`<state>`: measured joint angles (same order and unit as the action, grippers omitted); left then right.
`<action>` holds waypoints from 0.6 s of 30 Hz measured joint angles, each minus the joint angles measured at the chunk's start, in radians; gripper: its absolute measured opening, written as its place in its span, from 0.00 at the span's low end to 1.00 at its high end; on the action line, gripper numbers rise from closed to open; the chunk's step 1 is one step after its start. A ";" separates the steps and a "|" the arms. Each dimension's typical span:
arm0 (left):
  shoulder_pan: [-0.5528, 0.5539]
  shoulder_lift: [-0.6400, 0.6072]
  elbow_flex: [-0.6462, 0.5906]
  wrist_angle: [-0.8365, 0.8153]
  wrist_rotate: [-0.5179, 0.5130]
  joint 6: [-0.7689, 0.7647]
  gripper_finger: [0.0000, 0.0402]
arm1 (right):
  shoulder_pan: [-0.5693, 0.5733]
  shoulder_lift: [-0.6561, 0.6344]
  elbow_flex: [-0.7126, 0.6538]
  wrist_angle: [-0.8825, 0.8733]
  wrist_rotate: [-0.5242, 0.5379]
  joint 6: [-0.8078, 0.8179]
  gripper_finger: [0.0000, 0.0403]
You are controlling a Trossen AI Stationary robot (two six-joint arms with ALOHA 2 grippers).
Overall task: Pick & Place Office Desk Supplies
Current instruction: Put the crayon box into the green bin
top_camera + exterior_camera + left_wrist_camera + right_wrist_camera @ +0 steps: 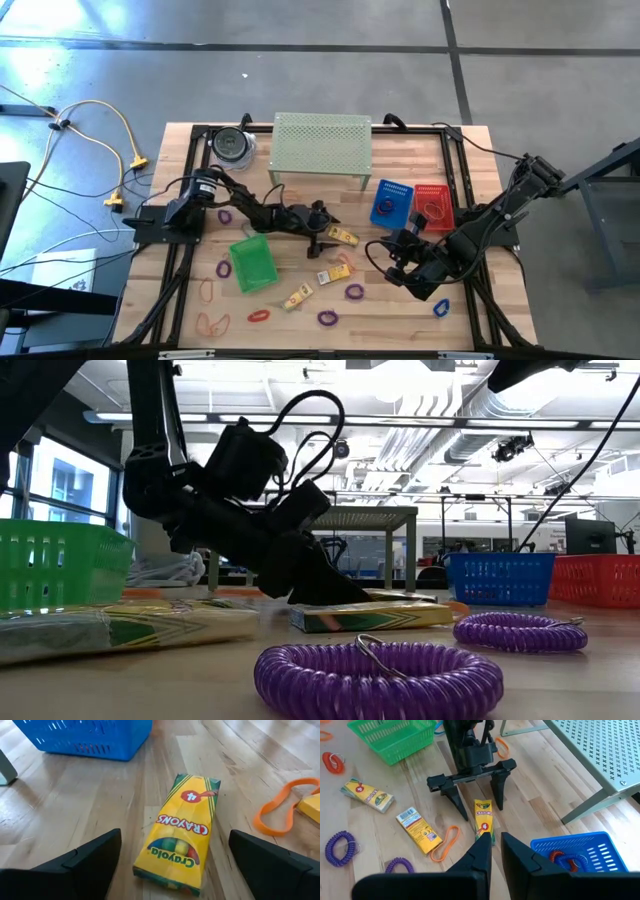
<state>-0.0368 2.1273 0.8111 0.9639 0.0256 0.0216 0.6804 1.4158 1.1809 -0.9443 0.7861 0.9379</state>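
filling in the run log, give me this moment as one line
left tool: open, straddling crayon box, not gripping | right tool: shut, empty, waiting near blue basket | crayon box: flat on table

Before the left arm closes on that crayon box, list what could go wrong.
1. The left tool straddles the crayon box, which lies a bit skewed between its fingers; closing may twist it or pinch only a corner.
2. The orange loop lies close beside the box, so one finger could snag it.
3. The right tool, shut, hovers near the same box; a lift toward the blue basket may bring the arms together.
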 joint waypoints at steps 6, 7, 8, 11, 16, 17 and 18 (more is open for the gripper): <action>-0.001 0.010 0.000 -0.003 0.008 -0.008 0.79 | 0.000 0.000 0.000 0.003 0.000 0.000 0.07; -0.001 0.010 0.001 -0.005 0.006 -0.011 0.76 | 0.000 0.000 0.000 0.003 0.000 0.000 0.07; -0.001 0.010 0.001 -0.005 0.005 -0.012 0.74 | 0.000 0.000 0.000 0.003 0.000 0.000 0.07; -0.001 0.010 0.001 -0.010 0.003 -0.015 0.68 | 0.000 0.000 0.000 0.003 -0.001 0.000 0.07; -0.005 0.011 0.000 -0.012 -0.001 -0.019 0.61 | 0.000 0.000 0.000 0.003 -0.003 0.000 0.07; -0.008 0.011 0.000 -0.012 -0.002 -0.020 0.60 | 0.000 0.000 0.000 0.003 -0.003 0.000 0.07; -0.011 0.012 -0.001 -0.012 -0.005 -0.020 0.59 | 0.000 0.000 0.000 0.003 -0.003 0.000 0.07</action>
<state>-0.0483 2.1391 0.8105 0.9524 0.0211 0.0018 0.6804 1.4158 1.1809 -0.9415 0.7834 0.9375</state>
